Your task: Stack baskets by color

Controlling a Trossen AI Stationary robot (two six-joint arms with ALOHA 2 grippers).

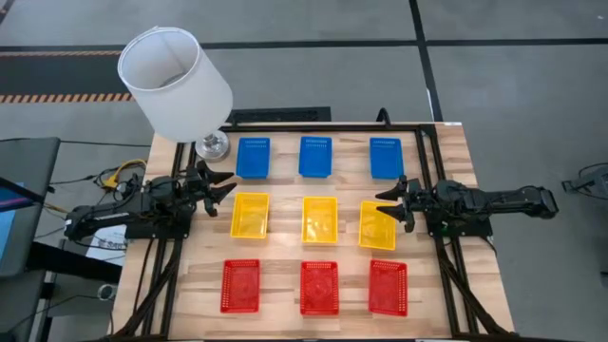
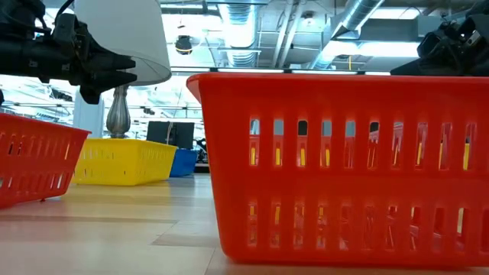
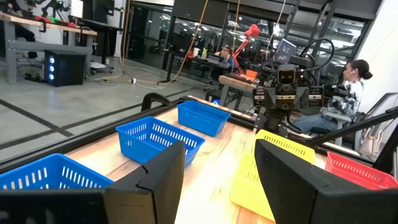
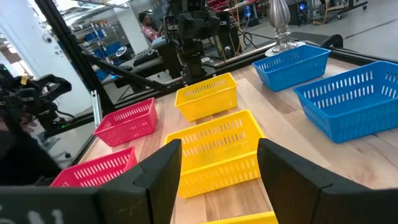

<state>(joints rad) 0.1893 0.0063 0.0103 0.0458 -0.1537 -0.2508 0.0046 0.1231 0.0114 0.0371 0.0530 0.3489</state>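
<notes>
Nine baskets rest on their bottoms on the wooden table in three rows. Blue ones (image 1: 253,158) (image 1: 315,157) (image 1: 386,158) stand at the far side. Yellow ones (image 1: 250,216) (image 1: 320,219) (image 1: 378,226) fill the middle row, and red ones (image 1: 239,286) (image 1: 319,288) (image 1: 388,287) the near row. My left gripper (image 1: 226,187) (image 3: 221,180) hovers open at the left, above the gap between the left blue and left yellow baskets. My right gripper (image 1: 388,204) (image 4: 217,171) hovers open above the right yellow basket's outer edge. Both point level toward the table's middle and hold nothing.
A lamp with a white shade (image 1: 176,81) and a metal foot (image 1: 213,144) stands at the far left corner, close to the left blue basket. A black frame (image 1: 418,128) runs along the table's edges. A person (image 3: 348,93) sits beyond the table's right side.
</notes>
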